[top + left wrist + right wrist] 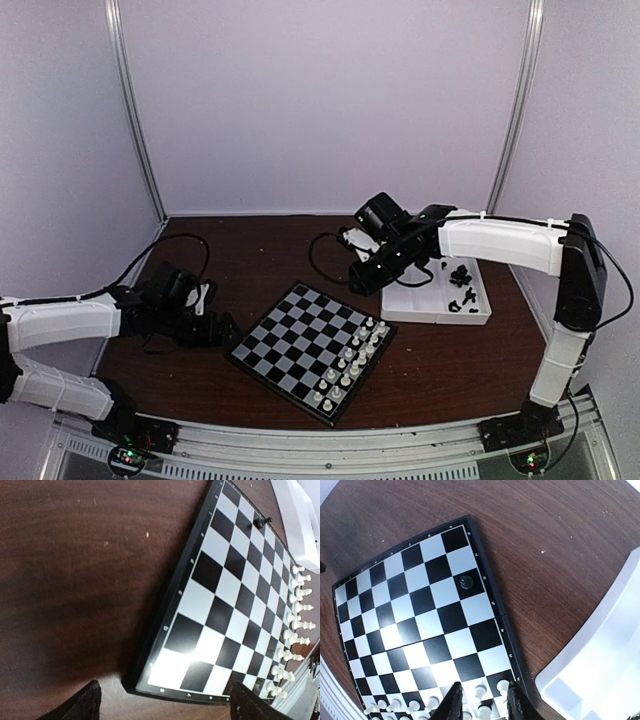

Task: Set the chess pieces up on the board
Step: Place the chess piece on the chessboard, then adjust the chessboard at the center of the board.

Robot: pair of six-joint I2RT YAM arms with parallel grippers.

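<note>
Hovering right gripper (483,704) above the board (420,605)

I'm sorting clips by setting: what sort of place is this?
Most likely a lab robot booth, not a home: plain white walls on metal posts, a left arm and right arm mounted on a metal rail, and a wooden table with a chessboard and tray.

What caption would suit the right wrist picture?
A lone black chess piece stands on the board, across from the white pieces.
</note>
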